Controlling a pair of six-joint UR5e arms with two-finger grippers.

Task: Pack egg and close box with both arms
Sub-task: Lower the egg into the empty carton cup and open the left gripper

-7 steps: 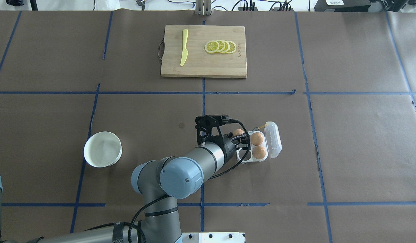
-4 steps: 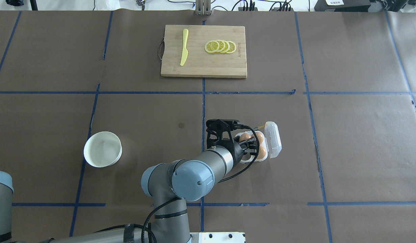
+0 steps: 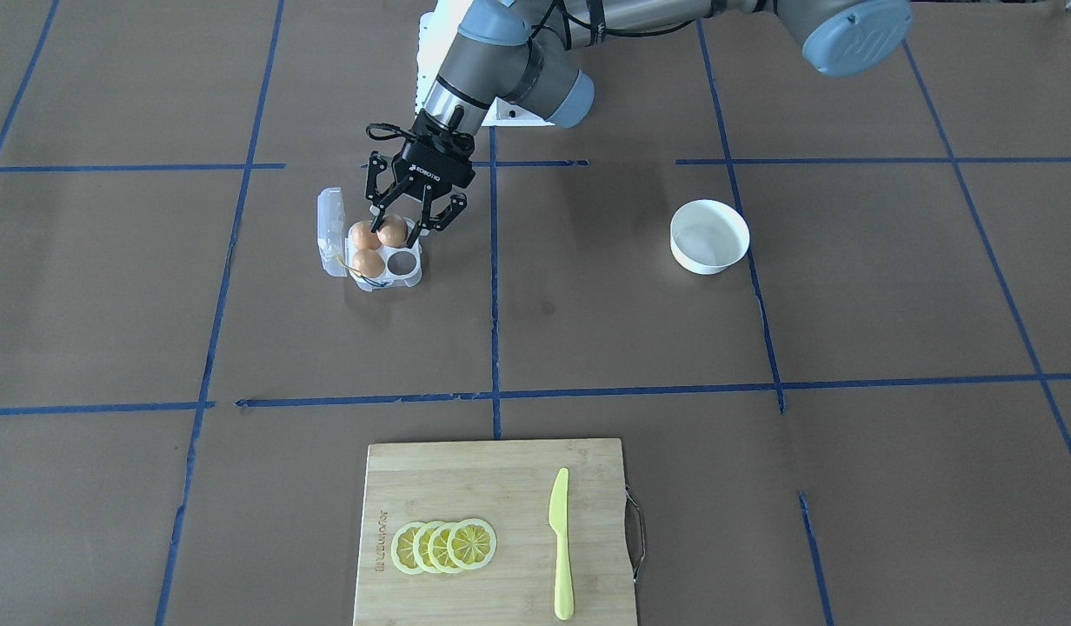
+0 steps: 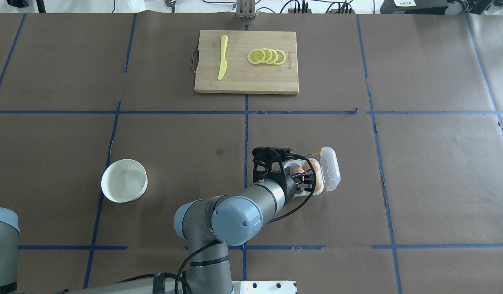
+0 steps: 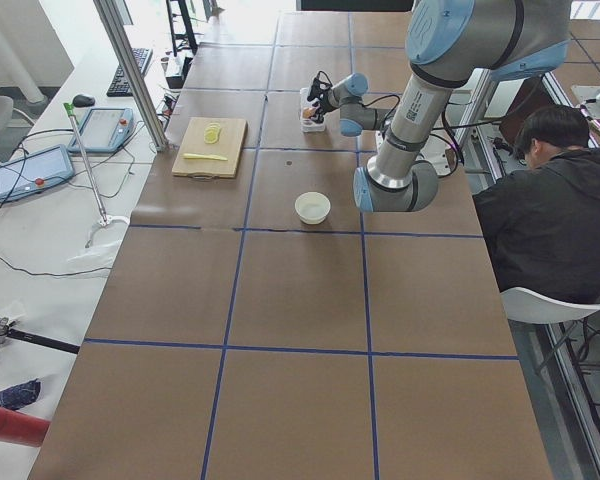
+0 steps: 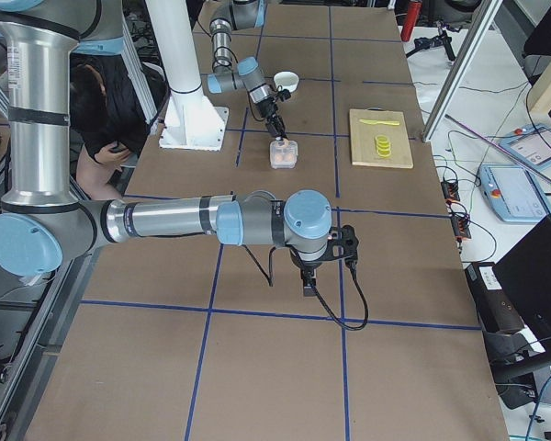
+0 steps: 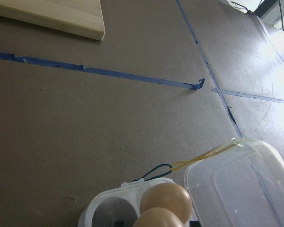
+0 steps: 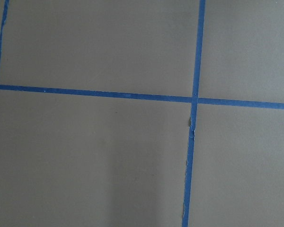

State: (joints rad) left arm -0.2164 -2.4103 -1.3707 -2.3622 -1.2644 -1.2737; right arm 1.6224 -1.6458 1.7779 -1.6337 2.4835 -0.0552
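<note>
Here, a wide desk (image 4: pixel 419 163) is covered in matte brown paper and ruled into large squares by blue tape (image 4: pixel 247 112). The left arm (image 4: pixel 251 200), a silver-grey tube with pale blue caps, reaches from the robot's edge toward the desk's middle. The right arm (image 6: pixel 165 220) stretches low near the desk's right end. Its right claw (image 6: pixel 307 287) points down at bare paper, and I cannot tell whether it is spread.

A rectangular pale wooden cutting board (image 4: pixel 251 77) lies midway along the far edge. It carries overlapping yellow lemon slices (image 4: pixel 266 56) and a yellow knife (image 4: pixel 222 62). A round white bowl (image 4: pixel 124 180) sits toward the left end.

The box (image 3: pixel 409 275) is small, clear, glossy plastic with round cells. It rests just right of the desk's middle, its hinged lid (image 3: pixel 329 228) lying open toward the right end. A thin yellow band (image 7: pixel 203 156) trails from it.

The black left claw (image 3: pixel 401 232) opens around the egg (image 3: pixel 391 229), a smooth tan-brown oval, low over the box's half away from the lid. An empty cell shows just beyond it. Two more eggs (image 3: pixel 368 263) fill the cells beside the lid.
</note>
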